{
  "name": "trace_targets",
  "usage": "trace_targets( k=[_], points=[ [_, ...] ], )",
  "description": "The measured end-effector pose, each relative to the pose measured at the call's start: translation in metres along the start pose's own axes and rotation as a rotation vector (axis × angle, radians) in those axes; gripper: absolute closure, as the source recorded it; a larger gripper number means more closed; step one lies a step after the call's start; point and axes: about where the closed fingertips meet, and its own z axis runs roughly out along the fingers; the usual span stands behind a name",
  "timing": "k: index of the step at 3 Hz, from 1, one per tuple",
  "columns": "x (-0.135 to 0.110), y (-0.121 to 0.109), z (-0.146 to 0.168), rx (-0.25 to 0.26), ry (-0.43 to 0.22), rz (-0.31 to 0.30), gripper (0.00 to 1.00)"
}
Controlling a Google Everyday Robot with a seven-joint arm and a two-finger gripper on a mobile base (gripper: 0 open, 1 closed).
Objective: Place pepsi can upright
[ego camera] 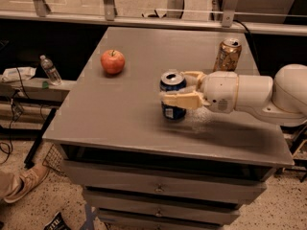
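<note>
The pepsi can (171, 110) is dark blue with a silver top. It stands upright near the middle of the grey table (120, 109). My gripper (180, 87) reaches in from the right and is shut on the can. One pale finger (178, 100) crosses the can's front and the other sits behind its right rear edge. The can's base appears to rest on the tabletop. The white arm (249, 95) stretches off to the right.
A red apple (112, 61) lies at the table's left rear. A gold-brown can (228, 54) stands at the right rear, just behind my arm. A plastic bottle (50, 70) stands on a low shelf to the left. Drawers are below the tabletop.
</note>
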Motion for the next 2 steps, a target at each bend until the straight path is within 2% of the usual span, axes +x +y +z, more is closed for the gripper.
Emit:
trace_targets(
  k=[1, 2],
  points=[
    [0.0034, 0.0041, -0.0037, -0.001, -0.029, 0.005, 1.00],
    [0.0026, 0.0051, -0.0021, -0.004, -0.030, 0.004, 0.85]
  ],
)
